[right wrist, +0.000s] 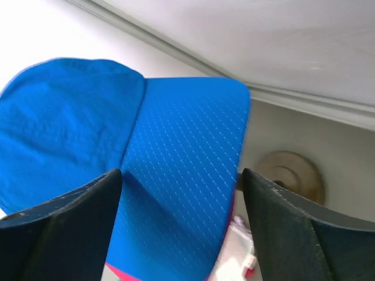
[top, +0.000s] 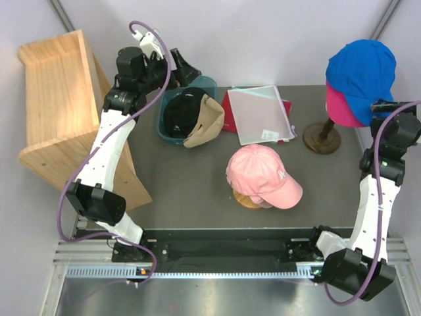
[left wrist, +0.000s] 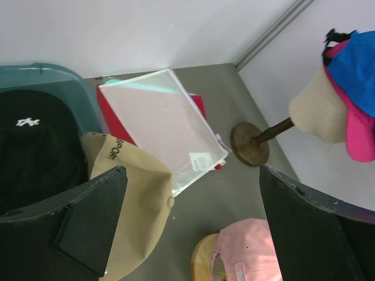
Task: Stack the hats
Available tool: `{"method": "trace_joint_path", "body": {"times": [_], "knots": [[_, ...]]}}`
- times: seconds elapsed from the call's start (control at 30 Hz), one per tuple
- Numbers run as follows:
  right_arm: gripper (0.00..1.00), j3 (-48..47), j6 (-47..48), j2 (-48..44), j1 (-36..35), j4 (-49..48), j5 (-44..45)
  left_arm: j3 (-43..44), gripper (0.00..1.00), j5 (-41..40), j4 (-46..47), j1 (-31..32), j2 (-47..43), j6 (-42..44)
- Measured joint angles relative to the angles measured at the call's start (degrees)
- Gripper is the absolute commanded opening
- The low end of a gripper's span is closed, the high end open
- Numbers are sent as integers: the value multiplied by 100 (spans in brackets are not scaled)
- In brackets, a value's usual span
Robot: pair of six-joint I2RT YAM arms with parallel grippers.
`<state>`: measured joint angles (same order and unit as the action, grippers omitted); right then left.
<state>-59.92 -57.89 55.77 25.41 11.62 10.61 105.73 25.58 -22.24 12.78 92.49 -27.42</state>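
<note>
Blue cap (right wrist: 70, 117) looks light, crown floppy, brim stiffer; best pinched at the brim. Right gripper (right wrist: 181, 175) jaws spread astride it; left gripper (left wrist: 192, 172) jaws released, empty.

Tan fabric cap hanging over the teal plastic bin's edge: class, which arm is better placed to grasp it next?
Left. The left gripper hovers open above the tan fabric cap at the teal plastic bin, while the right gripper is across the table, open around the brim of the bright blue cap.
</note>
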Motion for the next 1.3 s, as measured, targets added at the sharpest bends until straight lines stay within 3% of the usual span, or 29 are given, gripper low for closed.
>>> {"method": "trace_joint_path", "body": {"times": [0.17,0.43,0.77,0.93,1.0,1.07,1.1,1.13,1.17,1.3], "knots": [[99,-140,490,-503,0,612,254,0,99,-485,-413,133,0,590],[99,-485,1073,-1519,0,1397,765,-52,97,-1412,-1049,997,81,1569],[98,-728,1421,-1600,0,1768,804,-1320,91,-1320,-852,1285,741,1661],[98,-776,1436,-1467,0,1784,597,-1449,84,-1049,-553,1283,1121,1504],[96,-793,1438,-1405,0,1803,503,-1449,75,-916,-323,1283,1182,1399],[95,-807,1438,-1388,0,1799,420,-1449,53,-785,-98,1283,1241,1318],[94,-809,1436,-1366,0,1801,341,-1449,41,-710,-7,1283,1283,1263],[93,-815,1438,-1364,0,1801,289,-1447,11,-647,70,1283,1331,1220],[92,-839,1436,-1364,0,1808,225,-1440,1,-586,129,1283,1394,1182],[89,-966,1438,-1344,2,1738,-127,-1235,0,-461,68,1283,1582,1036]]}}
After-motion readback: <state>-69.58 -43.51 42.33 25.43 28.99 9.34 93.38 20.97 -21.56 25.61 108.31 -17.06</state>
